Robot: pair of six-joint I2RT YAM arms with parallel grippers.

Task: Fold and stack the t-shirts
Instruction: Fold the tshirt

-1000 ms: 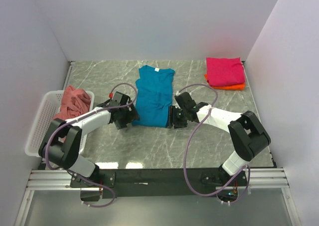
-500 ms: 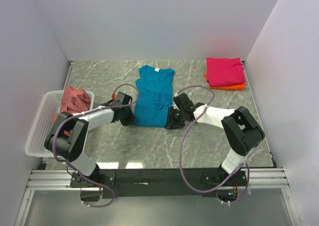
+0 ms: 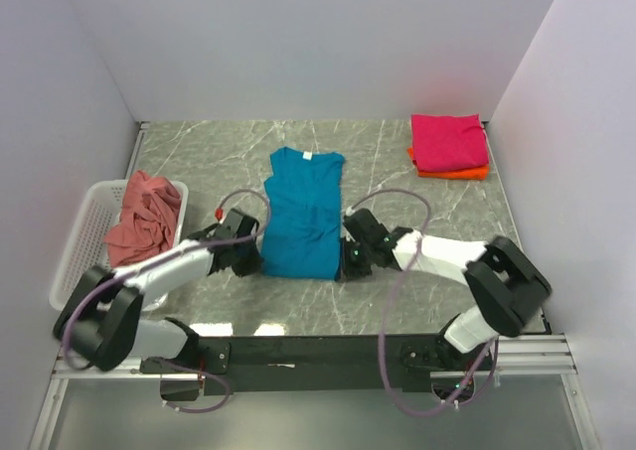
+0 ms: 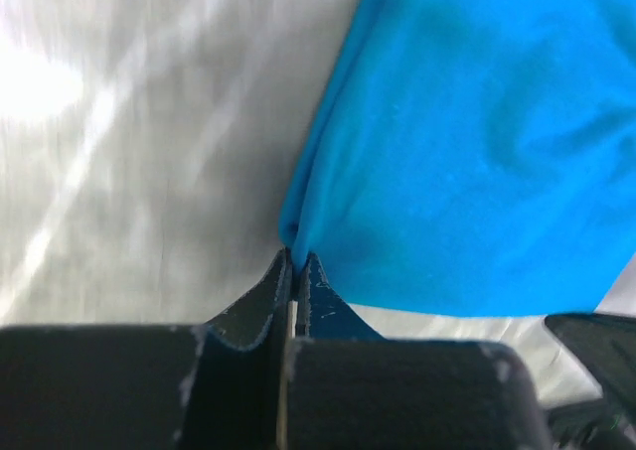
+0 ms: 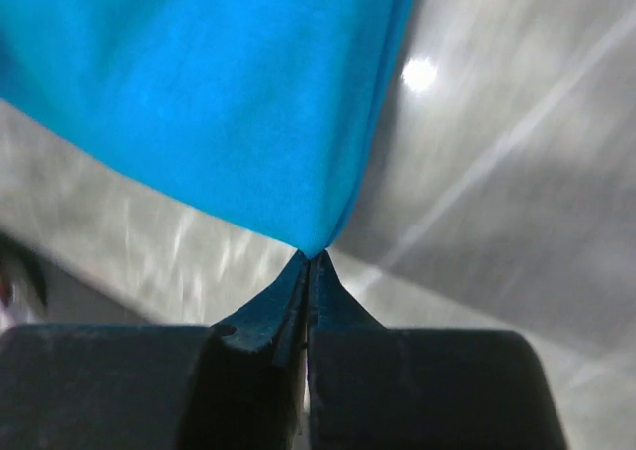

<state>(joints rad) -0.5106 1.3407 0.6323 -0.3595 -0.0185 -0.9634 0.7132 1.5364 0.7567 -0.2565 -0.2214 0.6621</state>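
Note:
The teal-blue t-shirt (image 3: 303,212) lies lengthwise in the middle of the table, collar at the far end. My left gripper (image 3: 254,257) is shut on its near left corner (image 4: 298,239), the cloth pinched between the fingertips. On the opposite side my right gripper (image 3: 347,259) is shut on the near right corner (image 5: 316,241). A magenta t-shirt (image 3: 448,142) lies folded on top of an orange one (image 3: 467,173) at the far right. The dusty pink t-shirt (image 3: 144,217) is crumpled in the basket.
The white mesh basket (image 3: 79,241) stands at the table's left edge. White walls close in the table on three sides. Grey marble table top (image 3: 397,291) shows around the blue shirt.
Both grippers have shut on the blue shirt's near corners and drawn them toward the near edge. The whole shirt has slid nearer, and its collar has left the far edge.

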